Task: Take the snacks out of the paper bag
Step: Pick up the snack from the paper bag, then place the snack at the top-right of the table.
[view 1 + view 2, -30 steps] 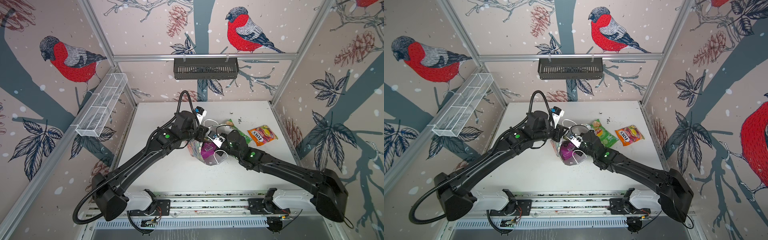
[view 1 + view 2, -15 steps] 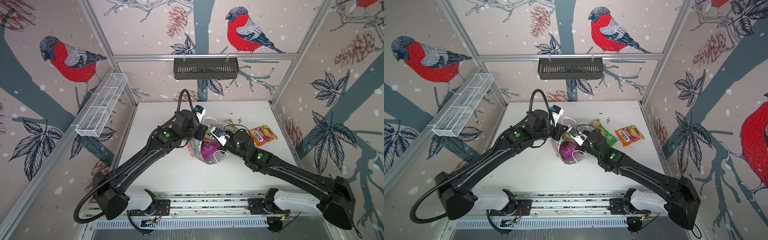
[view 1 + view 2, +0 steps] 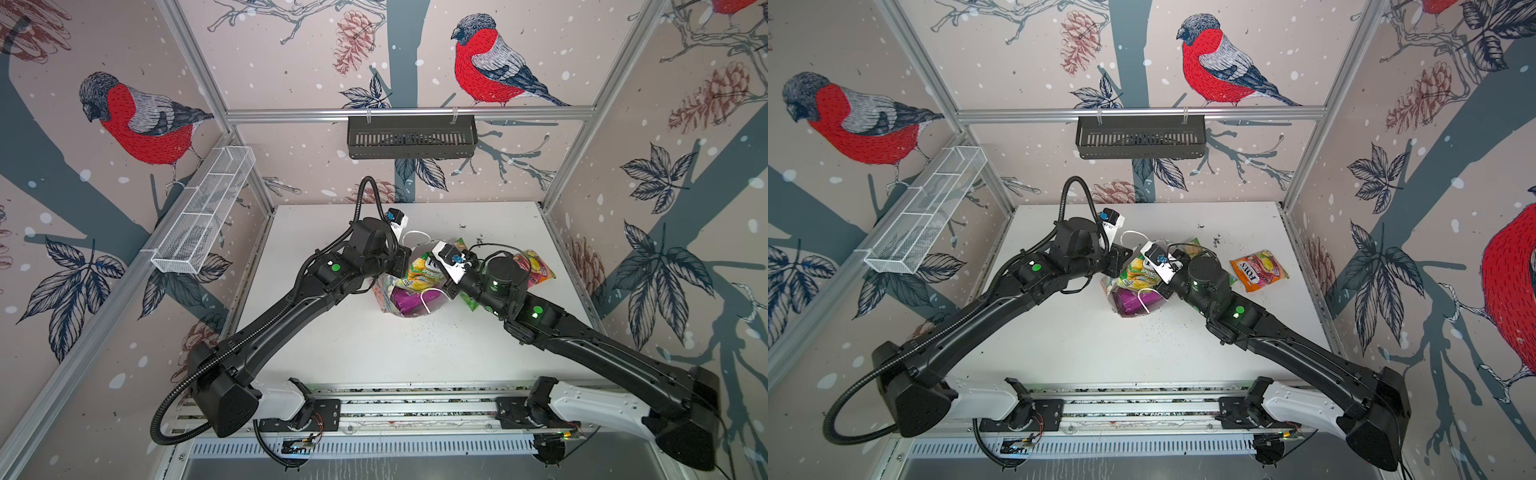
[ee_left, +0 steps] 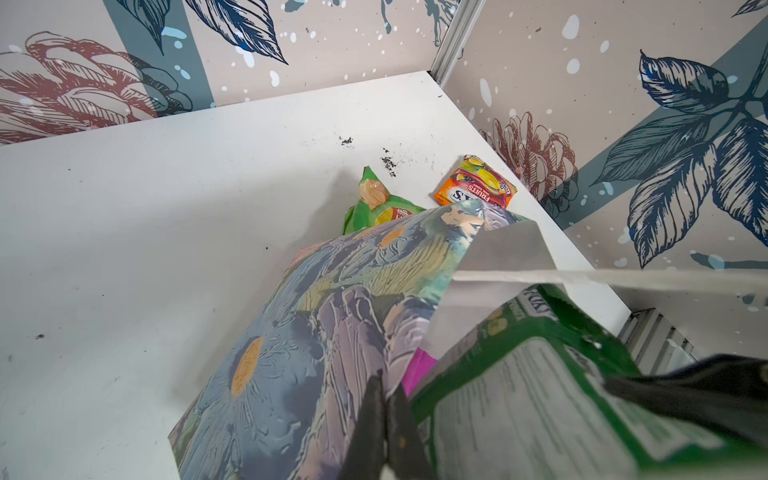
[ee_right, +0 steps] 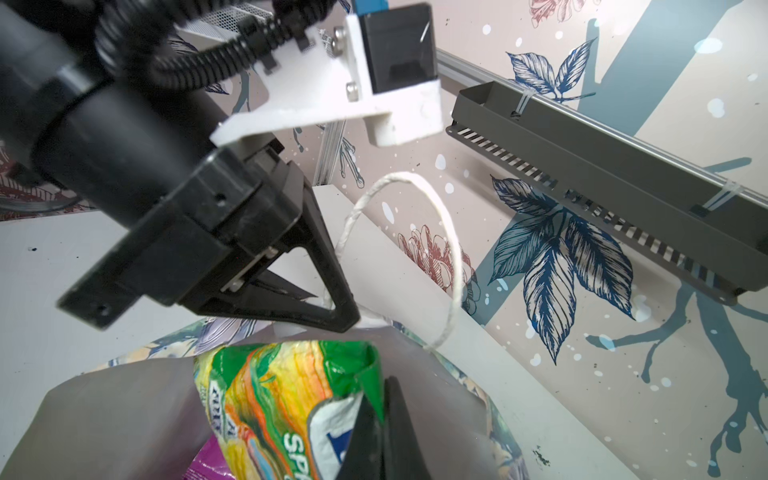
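Note:
The paper bag point(image 3: 384, 297) point(image 4: 316, 332) stands in the middle of the white table point(image 3: 332, 340), its mouth open. My left gripper point(image 4: 388, 399) point(image 5: 340, 316) is shut on the bag's rim. My right gripper point(image 5: 384, 399) is shut on the top edge of the yellow-green snack point(image 3: 424, 270) point(image 3: 1138, 272) point(image 5: 282, 395), which sticks up out of the bag's mouth. A purple snack point(image 3: 409, 299) point(image 4: 419, 370) lies inside the bag. The large green snack point(image 4: 374, 205) point(image 3: 469, 303) lies on the table to the right of the bag, partly under my right arm. The orange snack point(image 3: 1258, 270) point(image 4: 478, 187) lies further right.
A black slotted basket point(image 3: 411, 137) hangs on the back wall and a white wire basket point(image 3: 203, 216) on the left wall. Dark crumbs point(image 3: 478, 240) dot the table behind the bag. The bag's white cord handles point(image 5: 453, 266) loop loose. The arms' rail point(image 3: 415, 407) runs along the front.
My right gripper has risen, pulling the yellow-green snack up out of the bag's mouth. The left gripper has kept its hold on the rim.

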